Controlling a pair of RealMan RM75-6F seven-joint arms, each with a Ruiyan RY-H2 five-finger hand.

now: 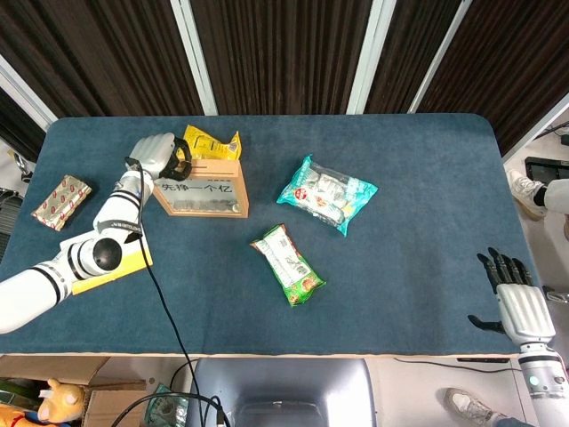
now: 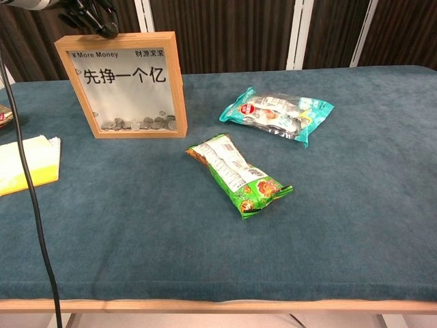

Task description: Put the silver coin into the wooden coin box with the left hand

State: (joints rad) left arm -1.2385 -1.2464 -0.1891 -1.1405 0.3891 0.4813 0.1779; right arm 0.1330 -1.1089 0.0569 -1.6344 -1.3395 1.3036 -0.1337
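Observation:
The wooden coin box (image 1: 203, 189) stands upright at the back left of the table, its glass front (image 2: 126, 82) printed with black characters and several coins (image 2: 140, 124) lying at its bottom. My left hand (image 1: 158, 153) is at the box's top left corner, dark fingertips (image 2: 92, 17) curled together just above the top edge. No silver coin shows between them; the fingers hide that spot. My right hand (image 1: 516, 298) hangs off the table's front right corner, fingers spread and holding nothing.
A yellow snack bag (image 1: 212, 142) lies behind the box. A teal pack (image 1: 326, 193) and a green pack (image 1: 286, 263) lie mid-table. A red patterned pack (image 1: 61, 201) and a yellow pad (image 1: 111, 267) sit at the left. A black cable (image 2: 31, 184) hangs from my left arm.

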